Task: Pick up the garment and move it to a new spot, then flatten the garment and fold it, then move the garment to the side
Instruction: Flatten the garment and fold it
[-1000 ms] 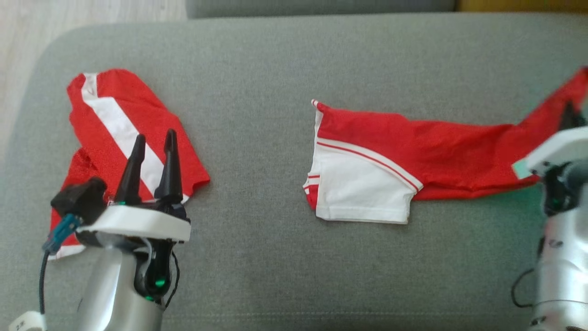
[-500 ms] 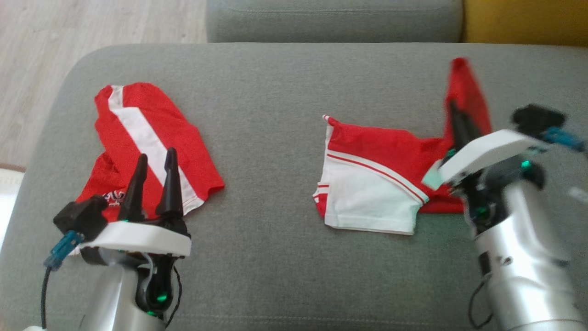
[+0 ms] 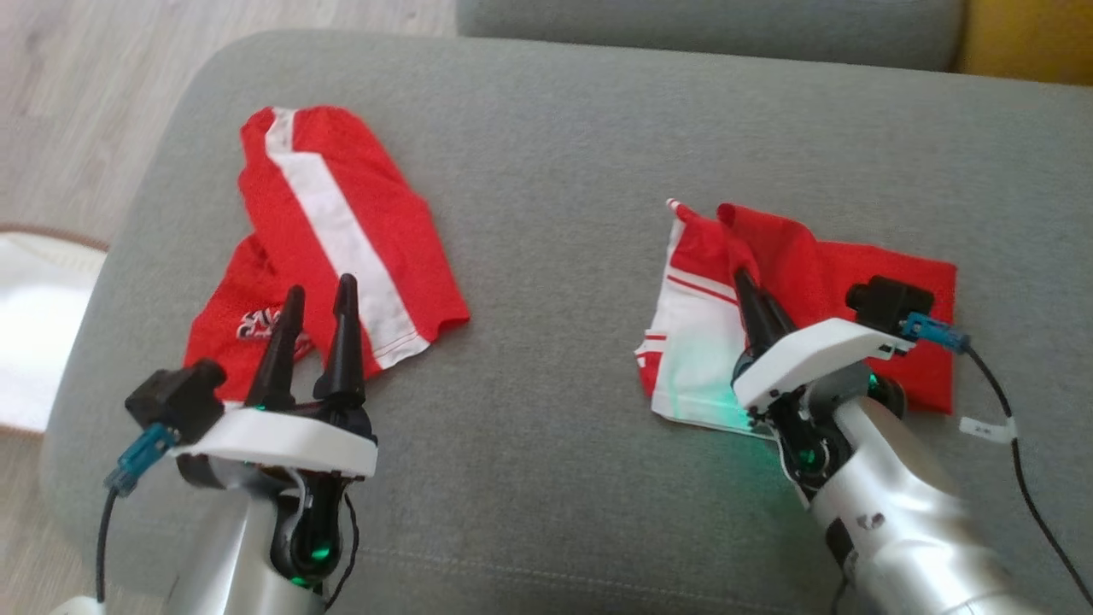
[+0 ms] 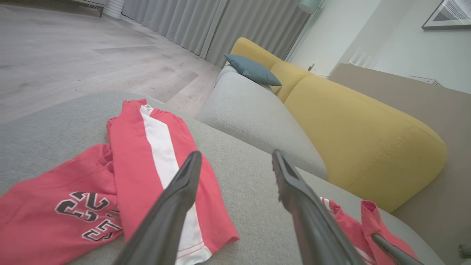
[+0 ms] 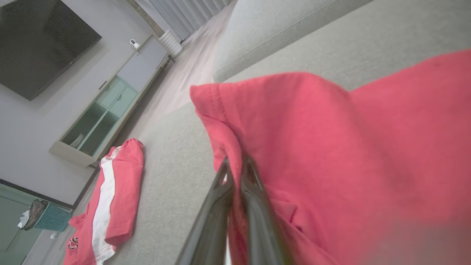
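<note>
The garment (image 3: 888,273), red with a white panel, lies on the right of the grey cushion (image 3: 555,256), its red end folded over toward the left. My right gripper (image 3: 741,278) is shut on a red hem of it and holds that edge slightly raised. In the right wrist view the right gripper (image 5: 235,161) pinches the garment (image 5: 331,147). My left gripper (image 3: 320,290) stands open and holds nothing, above the near end of a second red garment (image 3: 341,213). From the left wrist, the left gripper (image 4: 235,156) shows spread wide.
The second red garment (image 4: 132,147) has a white stripe and a printed number; it lies on the cushion's left part. Wooden floor (image 3: 77,102) and a white mat (image 3: 34,325) lie beyond the cushion's left edge. A yellow sofa (image 4: 360,132) stands behind.
My right gripper has swung the garment's far right end up and over to the left, doubling it onto the rest. The head camera has shifted. The left gripper stays open over the other garment.
</note>
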